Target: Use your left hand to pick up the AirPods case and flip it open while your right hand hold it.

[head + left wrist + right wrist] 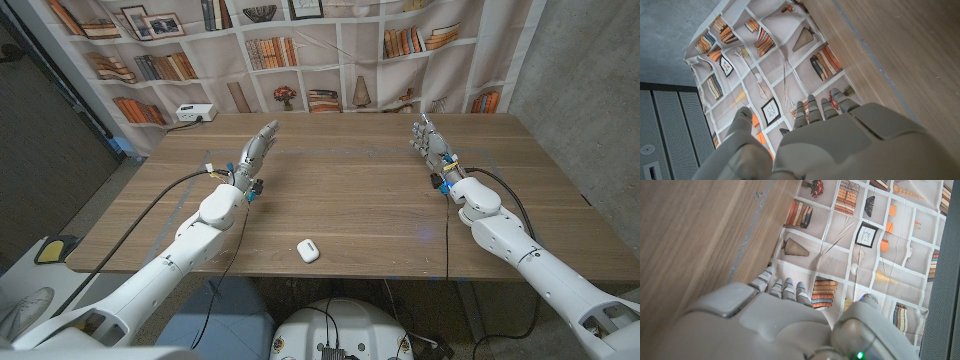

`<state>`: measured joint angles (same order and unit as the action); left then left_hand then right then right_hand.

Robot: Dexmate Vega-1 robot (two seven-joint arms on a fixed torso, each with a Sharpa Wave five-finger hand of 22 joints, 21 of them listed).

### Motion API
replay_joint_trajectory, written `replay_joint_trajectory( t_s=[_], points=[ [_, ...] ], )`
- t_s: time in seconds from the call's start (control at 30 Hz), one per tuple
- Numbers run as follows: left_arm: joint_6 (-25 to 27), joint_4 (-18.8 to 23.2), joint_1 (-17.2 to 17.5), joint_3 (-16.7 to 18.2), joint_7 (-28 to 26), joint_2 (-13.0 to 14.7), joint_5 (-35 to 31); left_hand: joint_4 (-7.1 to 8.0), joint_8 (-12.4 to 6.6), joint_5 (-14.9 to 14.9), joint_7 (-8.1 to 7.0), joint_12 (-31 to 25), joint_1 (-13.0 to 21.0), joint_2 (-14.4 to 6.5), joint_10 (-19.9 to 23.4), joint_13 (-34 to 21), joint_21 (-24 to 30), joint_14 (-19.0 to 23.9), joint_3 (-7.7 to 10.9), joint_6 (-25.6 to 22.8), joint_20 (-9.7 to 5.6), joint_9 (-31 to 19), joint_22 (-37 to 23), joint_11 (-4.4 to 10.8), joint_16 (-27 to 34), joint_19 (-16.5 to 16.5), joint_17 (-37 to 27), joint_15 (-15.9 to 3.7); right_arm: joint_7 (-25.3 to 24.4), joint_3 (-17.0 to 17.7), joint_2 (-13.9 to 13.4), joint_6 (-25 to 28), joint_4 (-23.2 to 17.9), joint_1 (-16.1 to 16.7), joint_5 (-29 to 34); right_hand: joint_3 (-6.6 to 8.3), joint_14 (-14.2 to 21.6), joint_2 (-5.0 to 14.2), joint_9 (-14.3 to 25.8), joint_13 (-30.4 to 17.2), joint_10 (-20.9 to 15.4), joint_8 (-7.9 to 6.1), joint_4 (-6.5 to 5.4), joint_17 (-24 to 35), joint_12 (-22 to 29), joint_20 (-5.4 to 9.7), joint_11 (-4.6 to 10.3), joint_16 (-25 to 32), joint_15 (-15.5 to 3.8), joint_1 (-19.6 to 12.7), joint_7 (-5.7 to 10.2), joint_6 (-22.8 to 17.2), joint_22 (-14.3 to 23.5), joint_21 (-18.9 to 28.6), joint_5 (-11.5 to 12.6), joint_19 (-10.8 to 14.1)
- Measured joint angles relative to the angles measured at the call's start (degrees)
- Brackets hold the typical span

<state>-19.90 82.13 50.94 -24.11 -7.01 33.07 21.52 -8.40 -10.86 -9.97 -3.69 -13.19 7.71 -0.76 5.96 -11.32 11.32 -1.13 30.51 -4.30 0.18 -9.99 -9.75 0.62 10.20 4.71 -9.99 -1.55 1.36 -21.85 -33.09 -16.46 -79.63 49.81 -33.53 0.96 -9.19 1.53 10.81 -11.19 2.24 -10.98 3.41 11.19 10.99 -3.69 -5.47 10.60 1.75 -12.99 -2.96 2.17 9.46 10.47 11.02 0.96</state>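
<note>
Nearest me, the white AirPods case (307, 250) lies closed on the wooden worktop (360, 200), close to the near edge and about midway between my two arms, touched by neither hand. Farther out on my left, the left hand (256, 152) is raised over the worktop with its fingers stretched forward and slightly spread, holding nothing; from its wrist camera I see the fingers (812, 107) reaching toward the backdrop. On my right, the right hand (431, 143) stands at a similar depth, palm upright, fingers extended and apart, also empty, well away from the case. Past both hands, a white power strip (194, 113) sits at the far left corner of the worktop. Behind hangs a curtain printed with bookshelves (300, 50).
</note>
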Motion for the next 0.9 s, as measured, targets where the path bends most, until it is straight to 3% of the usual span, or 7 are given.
replay_joint_trajectory(
  t_s=[0.2,0.4,0.9],
  points=[
    [0.9,2.2,0.3,-0.2,-0.5,1.0,-1.6,-0.33,0.0,0.0,0.0,0.0,0.8,0.0,0.6,0.0,0.0,0.4,0.33,0.0,-0.47,0.0,0.0,0.19,0.0,0.8,0.1,-0.39,-0.1,0.0,-0.2,0.3,-0.4,0.0,0.0,0.0,0.0,0.12,0.0,0.0,0.0,0.0,0.0,0.0,0.0,0.0,0.0,0.0,0.0,-0.1,0.0,0.0,0.0,0.0,0.0,0.0],
    [2.0,4.2,0.8,-0.1,-0.6,2.4,-2.5,-1.18,0.0,0.0,0.0,-0.4,2.6,0.0,1.3,0.0,0.0,1.4,0.71,0.0,0.14,0.0,0.1,0.11,0.4,2.4,0.1,-0.09,-0.3,0.0,-0.3,0.7,-0.6,0.0,0.2,0.0,0.0,0.23,0.0,0.0,0.0,0.0,0.0,0.0,0.0,0.0,-0.02,0.0,0.0,-0.2,0.0,0.0,0.0,0.0,0.0,0.0],
    [3.5,8.2,2.1,1.0,-0.9,5.1,-3.9,-1.41,0.0,0.0,0.31,-0.4,3.9,0.0,1.9,0.0,0.0,1.3,0.94,-0.3,-0.1,0.0,0.2,0.1,0.4,2.1,0.1,-0.09,-1.5,-0.5,0.1,1.3,-0.8,-0.1,0.9,0.08,-0.2,0.23,0.0,0.0,0.0,0.0,0.39,0.0,0.3,0.0,-0.03,0.2,-0.21,-0.2,0.0,0.0,0.0,0.0,0.0,0.0]
  ],
)
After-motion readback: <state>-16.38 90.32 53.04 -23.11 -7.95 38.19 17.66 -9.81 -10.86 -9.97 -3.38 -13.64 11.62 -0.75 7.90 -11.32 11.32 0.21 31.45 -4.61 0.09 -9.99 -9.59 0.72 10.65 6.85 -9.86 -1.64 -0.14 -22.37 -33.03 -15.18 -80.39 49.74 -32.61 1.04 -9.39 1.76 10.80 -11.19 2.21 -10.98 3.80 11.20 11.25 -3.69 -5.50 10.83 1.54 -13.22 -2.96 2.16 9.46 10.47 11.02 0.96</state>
